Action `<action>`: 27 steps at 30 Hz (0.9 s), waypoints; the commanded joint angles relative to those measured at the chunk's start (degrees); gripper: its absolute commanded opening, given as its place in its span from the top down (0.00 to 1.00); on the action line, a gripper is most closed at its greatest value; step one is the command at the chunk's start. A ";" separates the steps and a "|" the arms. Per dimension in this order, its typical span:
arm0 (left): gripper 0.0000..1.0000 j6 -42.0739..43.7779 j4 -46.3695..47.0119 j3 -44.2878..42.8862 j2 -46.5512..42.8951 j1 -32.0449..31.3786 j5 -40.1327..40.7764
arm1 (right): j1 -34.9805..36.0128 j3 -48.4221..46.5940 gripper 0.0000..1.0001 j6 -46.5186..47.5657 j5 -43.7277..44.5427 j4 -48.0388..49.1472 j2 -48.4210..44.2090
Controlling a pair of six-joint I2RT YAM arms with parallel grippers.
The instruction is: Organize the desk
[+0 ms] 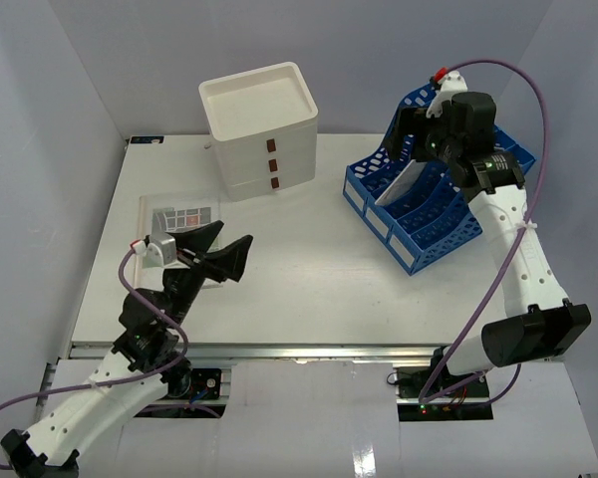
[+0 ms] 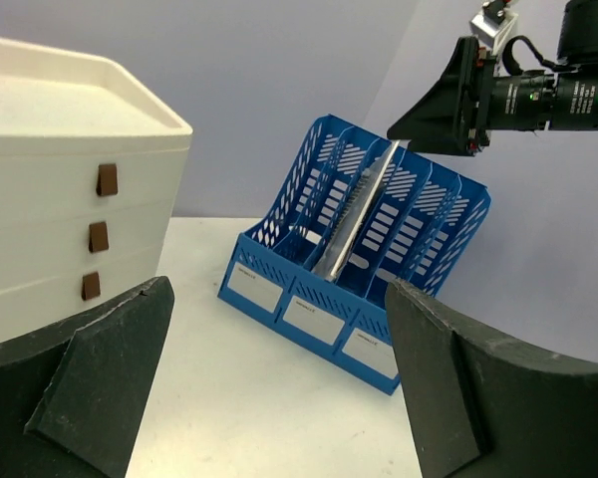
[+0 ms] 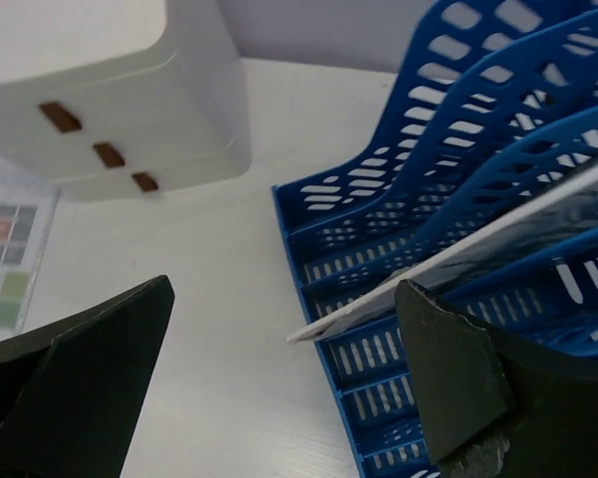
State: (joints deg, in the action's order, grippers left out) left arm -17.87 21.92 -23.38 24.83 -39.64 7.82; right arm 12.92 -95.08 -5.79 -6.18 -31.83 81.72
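Note:
The white desk (image 1: 309, 279) carries a blue file rack (image 1: 424, 214) at the right. A thin grey-white sheet (image 1: 409, 184) stands tilted in one of its middle slots. My right gripper (image 1: 416, 134) hangs open just above the rack's back, with nothing between its fingers. In the right wrist view the sheet (image 3: 458, 261) pokes out of the rack (image 3: 379, 199) beside the right finger (image 3: 478, 388). My left gripper (image 1: 234, 234) is open and empty, high over the desk's left half. It faces the rack (image 2: 319, 289) and the sheet (image 2: 354, 224).
A white three-drawer box (image 1: 261, 134) with brown handles stands at the back centre. A printed sheet in a clear sleeve (image 1: 179, 214) lies flat on the desk at the left, partly under my left gripper. Grey walls close in the sides and back.

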 commanded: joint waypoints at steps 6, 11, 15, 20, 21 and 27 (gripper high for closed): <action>0.02 -8.17 -11.36 3.33 -5.17 0.27 1.18 | 0.87 -6.91 0.00 -10.85 33.78 3.58 3.65; 0.02 -9.91 -11.05 3.26 -2.76 0.27 0.11 | 0.74 -8.58 0.00 -13.10 40.53 5.18 6.90; 0.02 -10.16 -10.84 3.87 -2.78 0.27 -0.26 | 0.34 -9.23 0.00 -13.55 42.40 6.96 8.11; 0.02 -10.16 -11.50 4.31 -4.37 0.27 0.09 | -0.59 -8.65 0.13 -14.80 41.65 9.48 9.99; 0.02 -10.16 -11.93 4.26 -4.66 0.27 0.21 | -0.67 -8.86 0.15 -14.65 41.53 9.51 10.46; 0.02 -10.70 -13.57 4.57 -6.90 0.27 1.05 | -1.77 -9.24 0.24 -14.62 40.37 9.51 11.98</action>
State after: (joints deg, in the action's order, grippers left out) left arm -27.75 9.80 -19.20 19.55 -39.53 8.40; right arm 12.02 -101.87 -19.18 33.12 -25.44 92.85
